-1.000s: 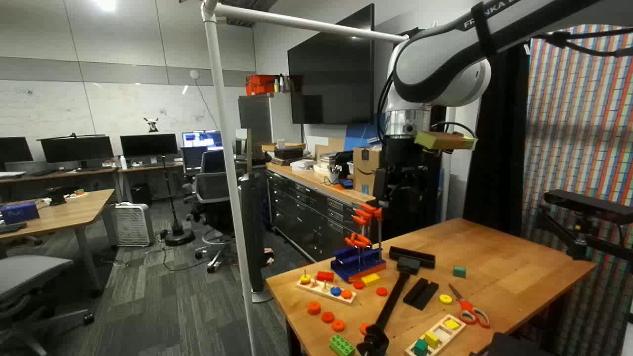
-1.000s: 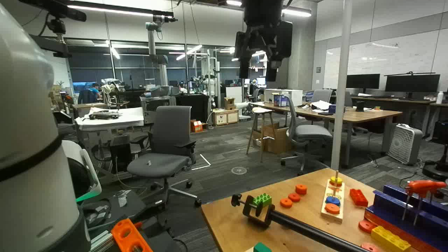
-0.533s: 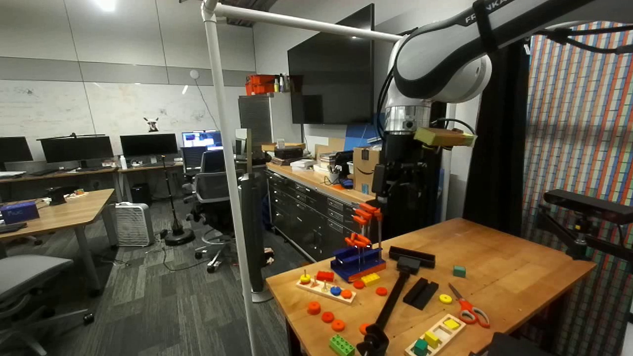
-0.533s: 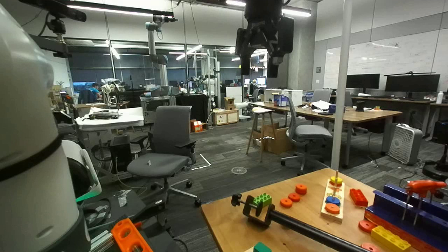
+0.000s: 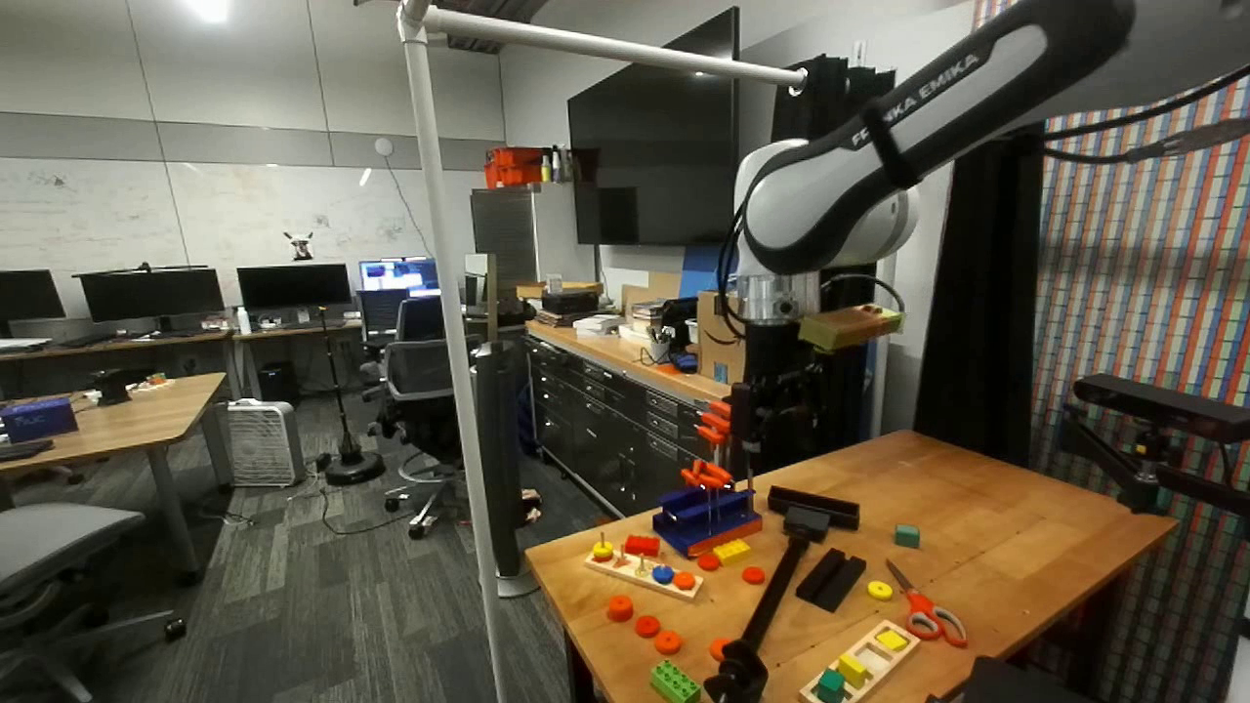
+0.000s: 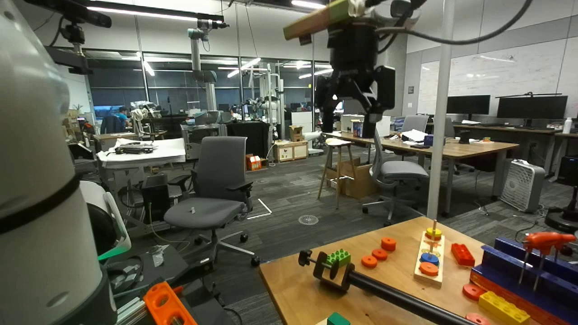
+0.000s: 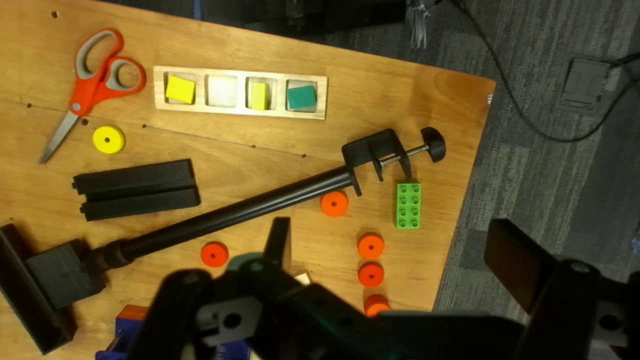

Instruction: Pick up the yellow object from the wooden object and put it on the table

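Note:
A light-wood tray with square compartments lies on the brown table. It holds a yellow block at one end, a narrower yellow block, and a green block at the other end; one compartment is empty. A second light-wood board has pegs with a yellow ring, a blue ring and an orange ring; in the wrist view my gripper mostly hides it. My gripper is open and empty, high above the table. It also shows open in an exterior view.
Orange scissors, a loose yellow ring, a long black clamp bar, a black slotted piece, a green brick and several orange rings lie on the table. A blue rack holds upright orange-handled tools.
My gripper has come down, slightly left in one of the exterior views and slightly right in the opposite picture, staying open. The things on the table have not moved.

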`<action>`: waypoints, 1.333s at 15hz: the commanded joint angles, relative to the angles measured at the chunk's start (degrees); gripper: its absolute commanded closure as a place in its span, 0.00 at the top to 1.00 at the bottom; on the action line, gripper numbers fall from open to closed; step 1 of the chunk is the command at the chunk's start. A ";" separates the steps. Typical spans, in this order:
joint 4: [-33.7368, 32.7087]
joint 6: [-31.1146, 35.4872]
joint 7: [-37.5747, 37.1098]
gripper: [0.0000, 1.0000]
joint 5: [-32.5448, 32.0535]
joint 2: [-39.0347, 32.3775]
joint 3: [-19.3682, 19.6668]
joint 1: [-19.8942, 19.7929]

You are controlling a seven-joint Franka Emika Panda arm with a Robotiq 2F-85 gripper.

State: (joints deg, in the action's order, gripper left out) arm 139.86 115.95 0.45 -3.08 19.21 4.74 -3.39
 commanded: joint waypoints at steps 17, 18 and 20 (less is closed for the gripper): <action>-39.00 8.94 25.38 1.00 -2.35 -51.74 -3.38 -3.92; -40.30 9.75 26.63 1.00 -2.41 -53.17 -3.82 -4.28; -43.50 10.09 29.31 1.00 -1.89 -56.44 -4.95 -5.41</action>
State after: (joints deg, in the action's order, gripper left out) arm 102.99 126.50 25.21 -5.87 -31.92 1.89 -6.43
